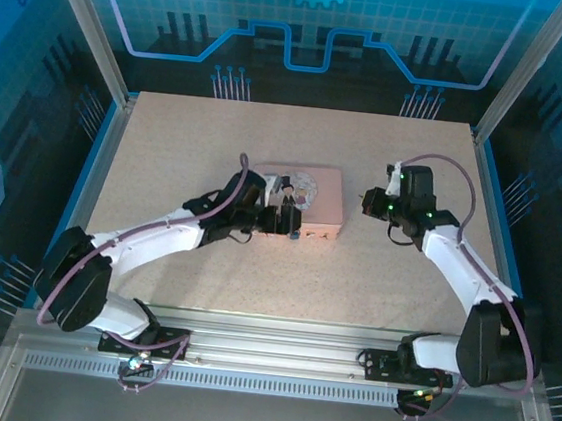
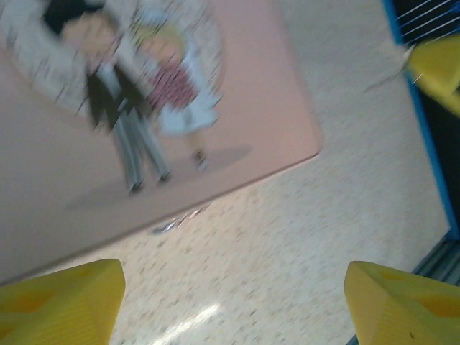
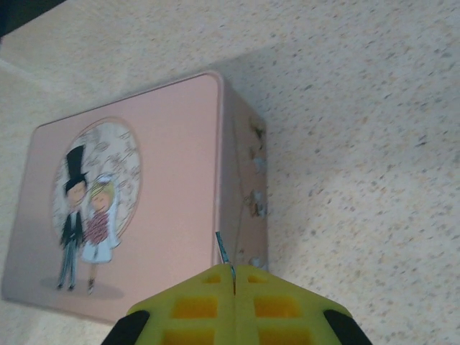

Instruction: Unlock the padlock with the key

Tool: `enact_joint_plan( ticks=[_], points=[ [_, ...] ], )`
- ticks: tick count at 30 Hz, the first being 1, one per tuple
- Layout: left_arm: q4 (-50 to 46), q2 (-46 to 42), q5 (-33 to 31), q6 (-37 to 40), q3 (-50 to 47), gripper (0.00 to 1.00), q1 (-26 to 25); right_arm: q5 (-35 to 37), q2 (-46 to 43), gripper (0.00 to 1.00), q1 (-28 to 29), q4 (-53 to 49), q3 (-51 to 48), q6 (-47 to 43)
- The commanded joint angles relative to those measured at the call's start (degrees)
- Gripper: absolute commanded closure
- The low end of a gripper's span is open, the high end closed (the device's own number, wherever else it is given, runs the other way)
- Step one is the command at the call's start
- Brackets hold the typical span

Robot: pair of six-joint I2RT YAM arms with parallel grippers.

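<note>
My right gripper point(image 3: 233, 272) is shut on the key point(image 3: 223, 250), whose thin silvery blade sticks out past the yellow fingertips. It hangs over the right edge of the pink tin point(image 3: 144, 201). From above, the right gripper point(image 1: 367, 202) sits just right of the tin point(image 1: 315, 196). My left gripper point(image 2: 233, 287) is open over bare table near the tin's point(image 2: 237, 86) front edge, and from above the left gripper point(image 1: 282, 221) is at the tin's front left. A small blurred silvery and dark thing, the padlock point(image 2: 176, 219) by its look, lies against that edge.
The speckled beige table point(image 1: 219, 134) has free room behind and in front of the tin. A blue rim and metal posts point(image 1: 109, 122) bound it at the sides. Both arms' bases stand on the rail point(image 1: 276, 356) at the near edge.
</note>
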Motion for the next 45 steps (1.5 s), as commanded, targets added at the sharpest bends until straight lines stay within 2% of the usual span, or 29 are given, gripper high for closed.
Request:
enact_joint_plan(
  ticks=[1, 12, 28, 34, 40, 45],
  points=[
    [7.46, -3.83, -3.51, -3.81, -4.07, 0.19, -0.76, 5.48, 3.53, 1.00, 0.81, -3.71, 4.37, -2.80],
    [26.37, -0.73, -2.30, -7.19, -15.61, 0.21, -1.41, 8.90, 15.07, 1.00, 5.32, -4.22, 9.41, -3.86],
    [50.96, 13.08, -1.92, -9.83, -22.66, 0.17, -2.60, 9.21, 15.61, 1.00, 10.92, -3.50, 6.78, -1.82],
    [59.24, 17.83, -4.54, -9.84, -23.98, 0.12, -3.41, 9.32, 16.05, 1.00, 12.26, -3.39, 6.87, -1.45],
    [67.18, 21.69, -5.24, -9.23, -24.65, 0.12, -4.44, 9.09, 16.65, 1.00, 13.13, -3.07, 6.65, -1.15],
    [68.96, 21.78, -5.39, -8.14, -25.04, 0.13, -4.53, 9.17, 16.49, 1.00, 13.29, -3.14, 6.42, -0.98]
  ],
)
